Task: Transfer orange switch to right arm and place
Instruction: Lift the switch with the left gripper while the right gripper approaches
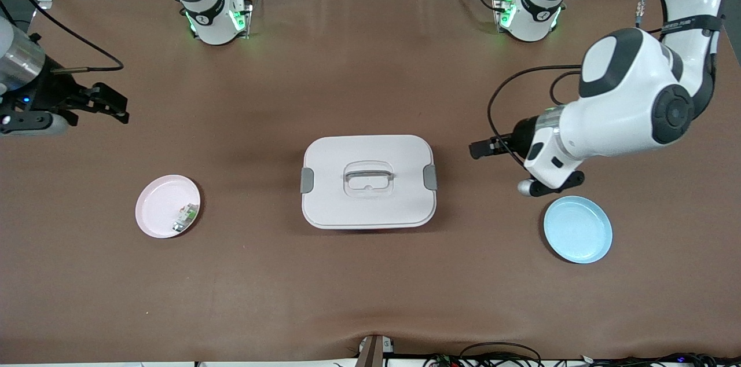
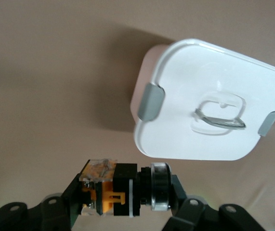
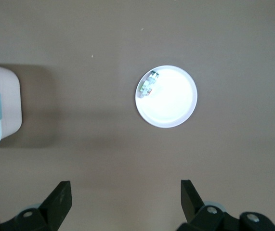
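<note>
The orange switch (image 2: 120,195), a small black block with orange parts and a silver ring at one end, is clamped between the fingers of my left gripper (image 2: 125,197). In the front view my left gripper (image 1: 482,149) hangs over the bare table between the white box and the blue plate (image 1: 578,229); the switch itself is hard to make out there. My right gripper (image 1: 110,103) is open and empty, up over the right arm's end of the table, above the pink plate. Its fingers (image 3: 60,199) stand wide apart in the right wrist view.
A white lidded box (image 1: 368,182) with grey clips and a handle sits mid-table, also in the left wrist view (image 2: 209,101). The pink plate (image 1: 165,205) holds a small green-and-white part (image 1: 185,217); both show in the right wrist view (image 3: 171,101).
</note>
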Controlling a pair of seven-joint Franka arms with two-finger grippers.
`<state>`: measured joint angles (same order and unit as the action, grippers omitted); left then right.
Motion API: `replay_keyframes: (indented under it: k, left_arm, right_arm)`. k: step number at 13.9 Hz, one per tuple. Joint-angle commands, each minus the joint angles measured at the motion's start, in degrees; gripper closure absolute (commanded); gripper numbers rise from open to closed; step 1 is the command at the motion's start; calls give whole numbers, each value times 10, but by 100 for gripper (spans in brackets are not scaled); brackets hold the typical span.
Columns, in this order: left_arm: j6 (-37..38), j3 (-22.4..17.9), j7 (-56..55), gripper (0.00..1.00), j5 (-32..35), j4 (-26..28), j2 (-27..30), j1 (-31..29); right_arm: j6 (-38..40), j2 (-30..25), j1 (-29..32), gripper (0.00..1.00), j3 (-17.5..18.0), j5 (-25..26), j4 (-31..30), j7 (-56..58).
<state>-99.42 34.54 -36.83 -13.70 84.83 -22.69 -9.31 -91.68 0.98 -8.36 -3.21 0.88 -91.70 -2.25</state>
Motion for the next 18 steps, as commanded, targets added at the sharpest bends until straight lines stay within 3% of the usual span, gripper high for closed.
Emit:
replay_keyframes:
  k: [1, 7, 14, 18]
  left_arm:
    - [5, 28, -69, 94, -12, 5, 5, -2]
    - [-3, 37, -190, 94, -64, 5, -4, 27]
    - [-71, 36, -351, 96, -89, -5, -21, 79]
    - [-90, 36, -436, 97, -92, -26, -45, 111]
  right_arm:
    - [14, 4, -33, 0, -1, 4, 13, -49]
    - [15, 5, -98, 0, -1, -75, 2, -252]
    - [-90, 5, -112, 0, -1, -241, -62, -253]
    - [-204, 0, -137, 0, -1, -332, -130, -254]
